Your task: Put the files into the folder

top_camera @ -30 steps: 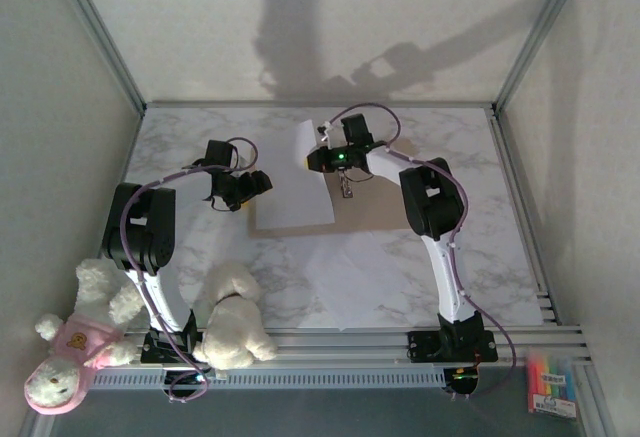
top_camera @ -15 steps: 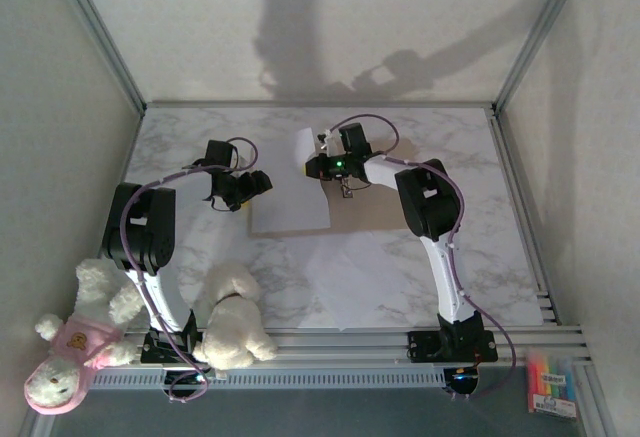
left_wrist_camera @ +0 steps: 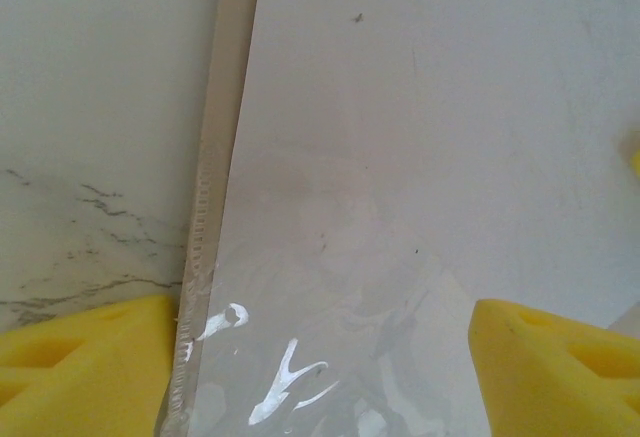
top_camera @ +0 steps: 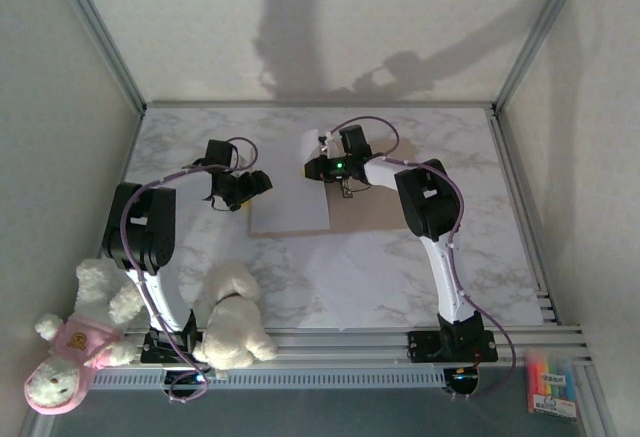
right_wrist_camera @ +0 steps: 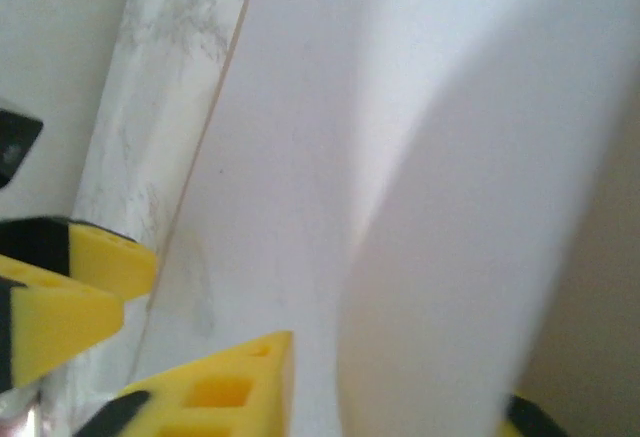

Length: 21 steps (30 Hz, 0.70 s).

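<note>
Left pincer (top_camera: 252,185), seen from the top camera, hangs just beside the left edge of the flat tan-brown cardboard folder (top_camera: 372,215), which lies open in the middle of the pale marble table (top_camera: 190,142). A thin white rectangular paper sheet (top_camera: 300,202) covers the folder's left part, its far end reaching past the folder's far edge. The right pincer (top_camera: 313,166) sits over that far end. Two white plush toys (top_camera: 232,322) rest by the left arm's base, and a pack of coloured highlighters (top_camera: 552,385) lies off the table at the near right. From the left wrist, the left pincer (left_wrist_camera: 330,377) has its yellow pads (left_wrist_camera: 90,362) set wide apart above the sheet (left_wrist_camera: 430,137), with nothing between them. A narrow strip of the folder (left_wrist_camera: 228,87) shows along the sheet's left edge, with the table (left_wrist_camera: 90,107) beyond it. From the right wrist, the right pincer (right_wrist_camera: 390,382) has its pads (right_wrist_camera: 225,387) parted. The sheet (right_wrist_camera: 300,157) curls up between them, and the view is too blurred to tell whether it touches either pad.
</note>
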{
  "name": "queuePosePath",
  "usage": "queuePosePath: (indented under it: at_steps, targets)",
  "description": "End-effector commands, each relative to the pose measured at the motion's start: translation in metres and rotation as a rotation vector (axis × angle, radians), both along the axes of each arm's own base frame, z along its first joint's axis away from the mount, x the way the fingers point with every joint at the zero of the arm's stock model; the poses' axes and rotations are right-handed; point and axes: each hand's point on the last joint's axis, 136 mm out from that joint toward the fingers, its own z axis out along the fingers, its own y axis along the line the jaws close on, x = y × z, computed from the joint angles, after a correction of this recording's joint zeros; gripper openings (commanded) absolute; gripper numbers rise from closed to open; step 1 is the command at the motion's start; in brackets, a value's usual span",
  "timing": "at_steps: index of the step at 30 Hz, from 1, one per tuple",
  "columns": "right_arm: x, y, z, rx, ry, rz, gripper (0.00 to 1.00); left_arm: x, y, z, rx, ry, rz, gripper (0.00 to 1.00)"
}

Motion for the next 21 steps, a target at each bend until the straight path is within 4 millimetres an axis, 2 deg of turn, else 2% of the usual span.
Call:
queuePosePath:
  at_steps: [1, 4, 5, 7, 11, 15, 18, 21]
  targets:
    - [0.007, -0.007, 0.024, -0.054, -0.061, 0.004, 0.37, -0.017, 0.005, -0.020, 0.034, 0.114, 0.005, 0.77]
    - [0.016, -0.020, 0.037, -0.086, -0.085, -0.011, 0.44, -0.010, 0.010, -0.013, 0.070, 0.099, 0.010, 0.77]
    - [0.020, -0.024, 0.043, -0.095, -0.091, -0.015, 0.51, -0.008, 0.012, -0.010, 0.082, 0.094, 0.013, 0.77]
    - [0.025, -0.034, 0.054, -0.112, -0.098, -0.021, 0.58, -0.003, 0.016, -0.005, 0.109, 0.086, 0.026, 0.78]
    - [0.034, -0.059, 0.077, -0.136, -0.118, -0.060, 0.61, 0.010, 0.032, 0.011, 0.200, 0.049, 0.068, 0.77]
    - [0.036, -0.092, 0.092, -0.145, -0.116, -0.119, 0.62, 0.031, 0.049, 0.041, 0.346, -0.029, 0.112, 0.77]
    - [0.032, -0.116, 0.087, -0.174, -0.081, -0.172, 0.62, 0.046, 0.036, 0.061, 0.427, -0.094, 0.067, 0.78]
    - [0.024, -0.139, 0.077, -0.208, -0.041, -0.233, 0.60, 0.060, -0.002, 0.073, 0.448, -0.162, -0.033, 0.78]
